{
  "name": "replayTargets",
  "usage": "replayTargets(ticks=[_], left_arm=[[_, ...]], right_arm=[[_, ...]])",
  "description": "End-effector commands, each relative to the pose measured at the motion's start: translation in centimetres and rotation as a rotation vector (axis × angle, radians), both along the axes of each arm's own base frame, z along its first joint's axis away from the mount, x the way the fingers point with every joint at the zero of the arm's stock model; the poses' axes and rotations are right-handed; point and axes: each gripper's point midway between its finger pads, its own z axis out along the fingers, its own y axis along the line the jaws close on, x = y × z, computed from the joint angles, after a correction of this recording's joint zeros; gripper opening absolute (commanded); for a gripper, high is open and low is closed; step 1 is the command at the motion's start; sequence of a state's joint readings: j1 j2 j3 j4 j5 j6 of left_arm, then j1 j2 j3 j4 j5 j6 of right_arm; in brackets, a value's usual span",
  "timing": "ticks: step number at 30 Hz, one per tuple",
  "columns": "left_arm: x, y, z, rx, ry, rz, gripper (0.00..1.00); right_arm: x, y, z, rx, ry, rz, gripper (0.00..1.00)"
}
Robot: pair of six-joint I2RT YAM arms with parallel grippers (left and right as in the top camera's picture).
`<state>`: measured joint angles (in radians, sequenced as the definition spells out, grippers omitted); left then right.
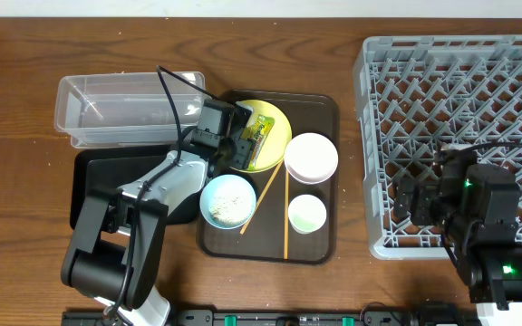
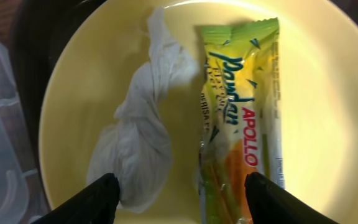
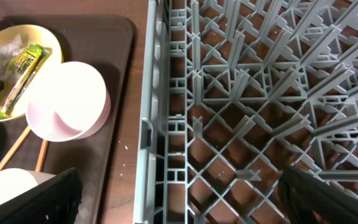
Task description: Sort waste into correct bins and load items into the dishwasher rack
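Left gripper (image 2: 182, 200): jaws spread wide, nothing held. Fingertips (image 2: 98, 200) sit at the bottom of the wrist view. The crumpled tissue (image 2: 135, 137) is by my frame-left finger and the snack wrapper (image 2: 244, 118) is just inside my frame-right one. Both lie side by side on the yellow plate (image 2: 328, 93).

Overhead: the plate is at centre frame, on the upper part of the brown serving tray (image 1: 324, 109). The clear tub (image 1: 125, 109) is upper left, with the black tray (image 1: 93, 195) below it.

Right gripper (image 3: 185, 199): also wide open and empty, over the left wall of the dishwasher rack (image 3: 148, 124).
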<state>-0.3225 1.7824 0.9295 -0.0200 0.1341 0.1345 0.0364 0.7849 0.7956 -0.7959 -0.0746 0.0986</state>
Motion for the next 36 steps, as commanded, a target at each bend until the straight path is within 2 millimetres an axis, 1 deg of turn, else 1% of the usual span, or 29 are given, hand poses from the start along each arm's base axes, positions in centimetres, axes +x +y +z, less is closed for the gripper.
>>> replayTargets(ticks=[1,2,3,5,8,10,11,14,16,19,22,27,29,31,33,36], left_arm=[[0.2,0.8,-0.5,0.045,-0.002,0.018,0.61],[0.2,0.8,-0.6,0.046,0.001,0.018,0.54],[0.2,0.8,-0.6,0.046,0.002,0.018,0.43],[0.0,0.9,-0.7,0.049,0.011,0.017,0.33],[-0.3,1.0,-0.9,0.054,0.025,0.017,0.21],[-0.4,1.0,-1.0,0.056,0.031,0.017,0.09],[-0.5,1.0,-1.0,0.056,0.032,0.017,0.06],[-0.4,1.0,-0.5,0.053,0.023,0.017,0.06],[-0.2,0.9,0.4,0.045,0.001,0.018,0.06],[-0.1,0.8,2.9,0.024,-0.048,0.017,0.06],[-0.3,0.8,6.1,-0.015,-0.095,0.043,0.06],[-0.8,1.3,10.6,-0.038,-0.188,0.052,0.06],[-0.6,2.2,12.3,-0.023,-0.239,0.086,0.06],[-0.3,3.6,13.5,0.006,-0.281,0.135,0.06],[0.1,5.4,14.3,0.042,-0.311,0.197,0.06],[0.5,7.8,14.4,0.079,-0.322,0.269,0.06]], right_arm=[[0.1,0.3,0.8,0.005,-0.016,0.010,0.99],[0.1,0.3,0.8,0.005,-0.016,0.010,0.99],[0.1,0.3,0.8,0.005,-0.016,0.010,0.99],[0.1,0.3,0.8,0.005,-0.016,0.010,0.99],[0.1,0.3,0.8,0.006,-0.016,0.010,0.99],[0.1,0.3,0.8,0.005,-0.016,0.010,0.99],[0.1,0.3,0.8,0.006,-0.016,0.010,0.99],[0.1,0.3,0.8,0.005,-0.016,0.010,0.99],[0.1,0.3,0.8,0.005,-0.016,0.010,0.99],[0.1,0.3,0.8,0.005,-0.016,0.010,0.99],[0.1,0.3,0.8,0.005,-0.015,0.010,0.99],[0.1,0.3,0.8,0.005,-0.016,0.010,0.99],[0.1,0.3,0.8,0.005,-0.016,0.010,0.99],[0.1,0.3,0.8,0.005,-0.016,0.010,0.99],[0.1,0.3,0.8,0.005,-0.016,0.010,0.99],[0.1,0.3,0.8,0.005,-0.016,0.010,0.99]])
